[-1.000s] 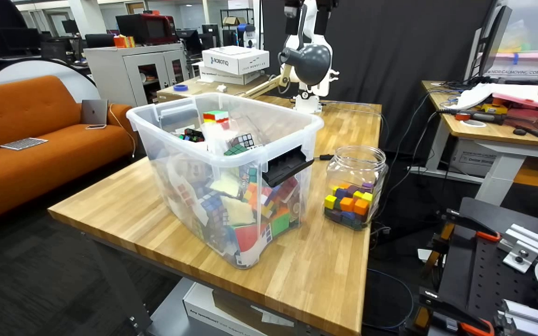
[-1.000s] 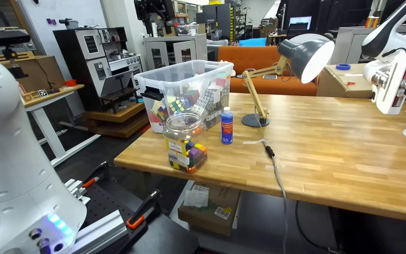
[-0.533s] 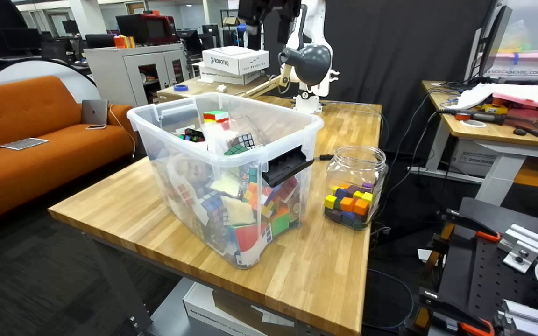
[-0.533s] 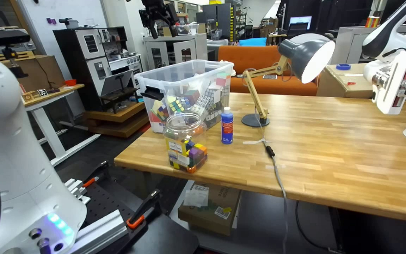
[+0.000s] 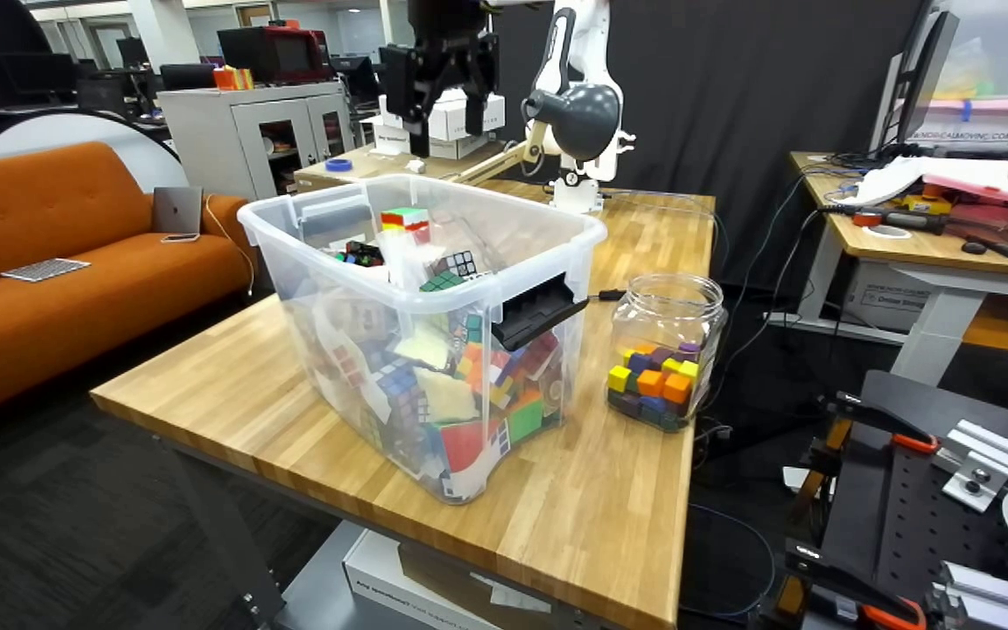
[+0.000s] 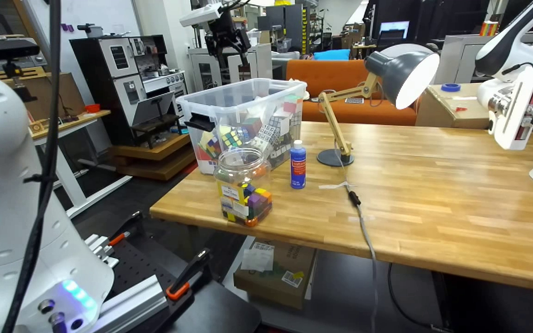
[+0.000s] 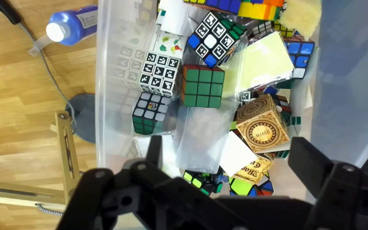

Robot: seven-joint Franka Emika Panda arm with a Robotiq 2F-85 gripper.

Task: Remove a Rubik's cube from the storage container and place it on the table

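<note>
Rubik's cubes (image 7: 203, 86), one green-faced, are being contained in the clear storage tub (image 5: 460, 302). Over it, the Robotiq gripper (image 7: 227, 150) is being held with fingers (image 7: 308, 169) spread. In an exterior view, the tub and a clear jar (image 5: 666, 325) to its right are being supported by the butcher-block table (image 5: 591, 525).
</note>
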